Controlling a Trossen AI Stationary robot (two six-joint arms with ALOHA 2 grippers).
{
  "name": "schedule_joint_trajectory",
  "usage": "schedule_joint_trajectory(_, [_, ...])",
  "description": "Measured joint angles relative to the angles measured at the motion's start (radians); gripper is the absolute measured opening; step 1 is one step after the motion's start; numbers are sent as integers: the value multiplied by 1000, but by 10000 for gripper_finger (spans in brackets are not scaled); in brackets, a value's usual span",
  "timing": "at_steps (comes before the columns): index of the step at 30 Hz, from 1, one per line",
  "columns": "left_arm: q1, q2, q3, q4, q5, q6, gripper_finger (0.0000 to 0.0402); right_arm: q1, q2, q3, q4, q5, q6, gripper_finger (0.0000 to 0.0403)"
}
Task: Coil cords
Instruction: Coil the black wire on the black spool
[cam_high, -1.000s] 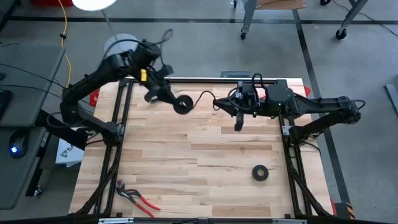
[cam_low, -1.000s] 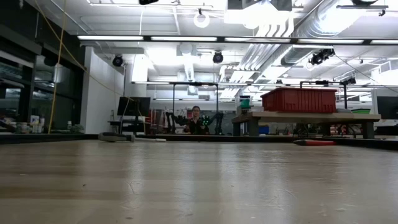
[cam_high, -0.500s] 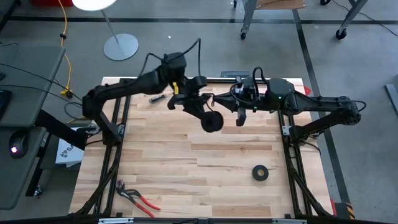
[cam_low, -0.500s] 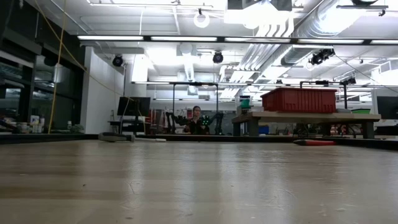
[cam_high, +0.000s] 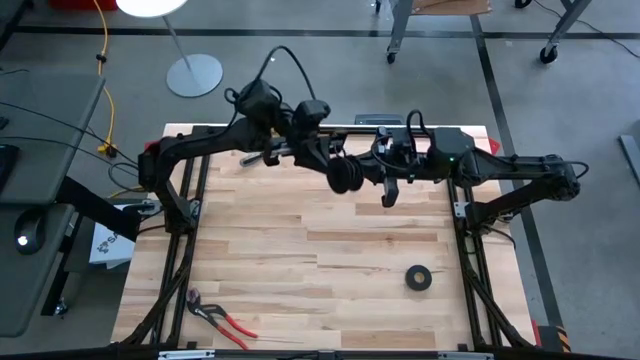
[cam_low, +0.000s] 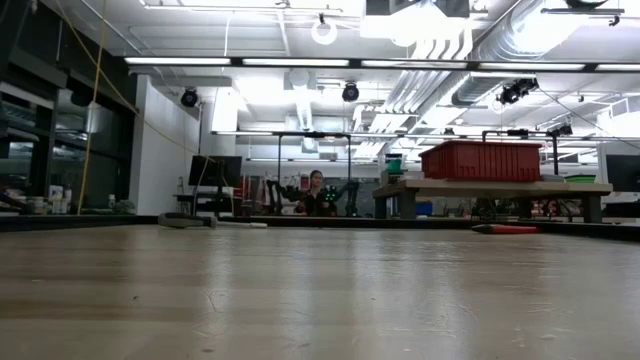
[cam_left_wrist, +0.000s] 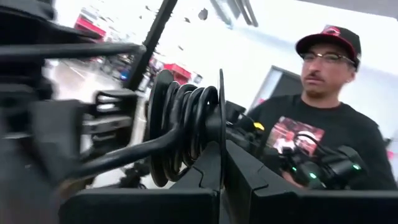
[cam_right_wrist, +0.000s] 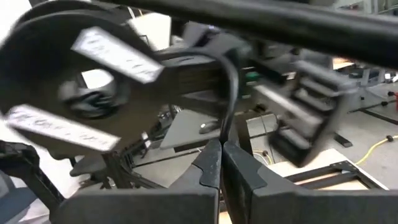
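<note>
The cords show as one thin black cable wound on a black spool, held above the far middle of the table. My left gripper (cam_high: 340, 172) reaches in from the table's left and is shut on that spool; in the left wrist view the loops (cam_left_wrist: 180, 134) stand upright just past the fingertips. My right gripper (cam_high: 387, 188) comes from the table's right, close beside the spool, and is shut on a single strand (cam_right_wrist: 229, 99) leading off it. The low view shows neither arm. My left gripper (cam_left_wrist: 222, 152) pinches the thin rim of the spool's side disc between its two fingers. The coil stands on edge, lifted clear of the table. My right gripper (cam_right_wrist: 220, 150) pinches one strand of the cable (cam_right_wrist: 227, 134) at its fingertips, coming roughly level from the table's right. The strand rises from the fingers and bends toward the left gripper, clear of the table.
A black tape roll (cam_high: 418, 278) lies near the right front of the table, and red-handled pliers (cam_high: 222, 318) near the left front. A lamp base (cam_high: 195, 75) stands on the floor behind. A person sits beyond the near edge.
My left gripper has swung from the table's far left toward the right gripper, carrying the coil with it, and has rolled its wrist. The free length of cable between the two grippers has shortened. The coil stays clear of the table.
</note>
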Motion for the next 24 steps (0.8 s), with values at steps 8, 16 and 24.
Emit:
schedule_joint_trajectory(8, [47,-1,0,43,-109,34,0,19,0,0,9,39,-7,0])
schedule_joint_trajectory(16, [69,-2,0,44,-230,180,0,19,0,0,15,52,-7,0])
schedule_joint_trajectory(24, [128,-2,0,36,-177,236,0,19,1,0,13,58,-19,0])
